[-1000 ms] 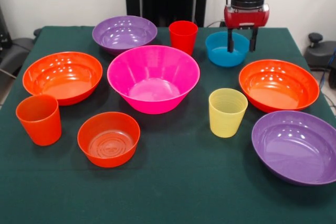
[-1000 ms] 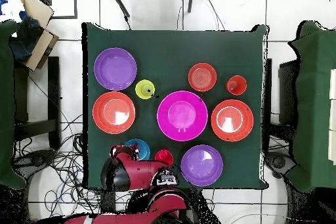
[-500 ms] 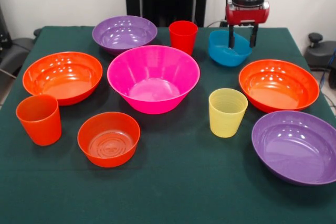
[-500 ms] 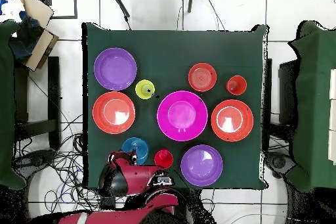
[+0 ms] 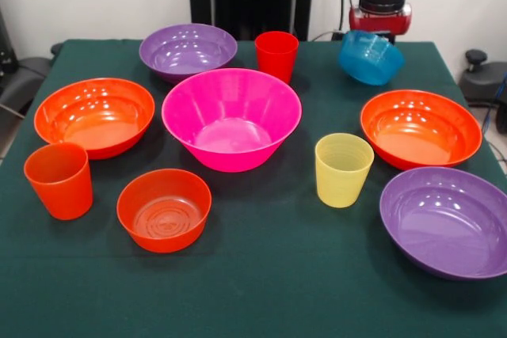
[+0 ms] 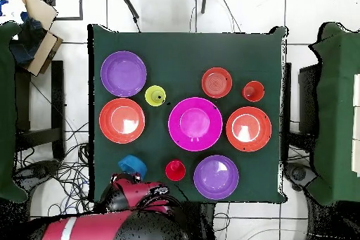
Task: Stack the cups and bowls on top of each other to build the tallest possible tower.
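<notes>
I have the small blue bowl against my gripper; my fingers are open. It is tipped up on its edge on the table, its opening facing up and to one side. In the overhead view the same bowl sits at the table edge just above my arm.

Landmark: big pink bowl, mid-table, upright, nothing in it. No tower on it yet. Positions below are from the front view, relative to it:

- red cup: just behind it, upright, close to its rim.
- purple bowl: behind and left.
- blue bowl at my gripper: behind and right, tipped up, well apart.
- wide orange bowl: left, near but not touching.
- second wide orange bowl: right, well apart.
- yellow cup: front right, upright, standing alone.
- small orange bowl: front left, upright.
- orange cup: further front left, beside the small orange bowl, in front of the left wide orange bowl.
- second purple bowl: far front right, in front of the right wide orange bowl.

All of these stand singly on the green cloth; none is nested in another.
</notes>
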Controlling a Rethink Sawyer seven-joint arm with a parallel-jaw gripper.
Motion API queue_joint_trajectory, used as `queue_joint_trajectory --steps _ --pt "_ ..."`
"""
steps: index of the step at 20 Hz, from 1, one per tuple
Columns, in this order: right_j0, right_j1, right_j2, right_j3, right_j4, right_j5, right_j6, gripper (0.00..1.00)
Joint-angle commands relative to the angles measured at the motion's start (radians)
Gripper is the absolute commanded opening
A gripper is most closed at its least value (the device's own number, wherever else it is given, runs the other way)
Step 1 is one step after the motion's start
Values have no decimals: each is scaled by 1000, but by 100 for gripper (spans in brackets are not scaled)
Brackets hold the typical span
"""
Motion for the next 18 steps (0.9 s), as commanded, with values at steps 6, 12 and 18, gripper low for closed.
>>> queue_joint_trajectory --steps 6,12,18 --pt "26 -102 -1 33 11 71 192 100" --pt "56 -289 -62 40 23 248 139 100" --pt "57 -429 -95 11 -2 424 100 100"
